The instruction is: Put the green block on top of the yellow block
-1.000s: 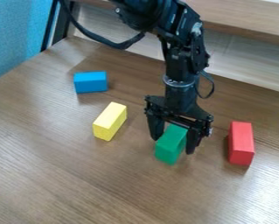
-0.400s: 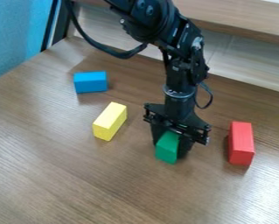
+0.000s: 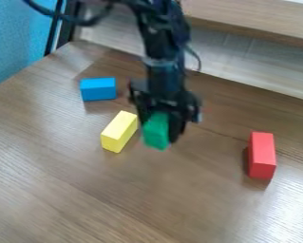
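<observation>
The green block [image 3: 156, 131] is clamped between the fingers of the gripper [image 3: 158, 124], right of the yellow block [image 3: 119, 131]. Carrying is judged underway; leftward alignment above yellow, then lowering, is required.

Bright glare on the wooden table [image 3: 281, 219], lower right; soft shadows

Black arm [image 3: 161, 40] in from top edge, wrist [image 3: 164, 73] near upright, fingers [image 3: 175, 129] downward, clamped
</observation>
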You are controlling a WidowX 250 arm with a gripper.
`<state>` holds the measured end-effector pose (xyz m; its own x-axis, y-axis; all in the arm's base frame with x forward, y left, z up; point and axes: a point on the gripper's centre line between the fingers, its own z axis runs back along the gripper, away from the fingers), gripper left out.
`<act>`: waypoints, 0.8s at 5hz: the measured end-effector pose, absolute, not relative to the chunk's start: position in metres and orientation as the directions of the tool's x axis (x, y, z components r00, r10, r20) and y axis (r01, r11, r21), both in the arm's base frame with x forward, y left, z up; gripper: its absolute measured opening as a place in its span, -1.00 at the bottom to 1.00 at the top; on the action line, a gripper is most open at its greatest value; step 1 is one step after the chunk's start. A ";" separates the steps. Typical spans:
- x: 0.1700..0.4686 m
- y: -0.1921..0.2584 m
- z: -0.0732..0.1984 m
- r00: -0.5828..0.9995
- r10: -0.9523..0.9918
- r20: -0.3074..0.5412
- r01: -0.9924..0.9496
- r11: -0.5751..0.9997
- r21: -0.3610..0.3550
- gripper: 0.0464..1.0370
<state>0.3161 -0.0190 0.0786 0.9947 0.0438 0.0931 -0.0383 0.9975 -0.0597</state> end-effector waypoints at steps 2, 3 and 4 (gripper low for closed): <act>0.312 0.018 0.095 0.992 0.084 0.096 -0.078 0.995 -0.061 0.11; 0.310 0.030 0.095 0.992 0.087 0.095 -0.084 0.996 -0.036 0.11; 0.310 0.044 0.095 0.990 0.101 0.099 -0.100 0.995 -0.020 0.11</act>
<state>0.3096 0.0438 0.0947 0.9899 0.1011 0.0994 -0.0996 0.9948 -0.0200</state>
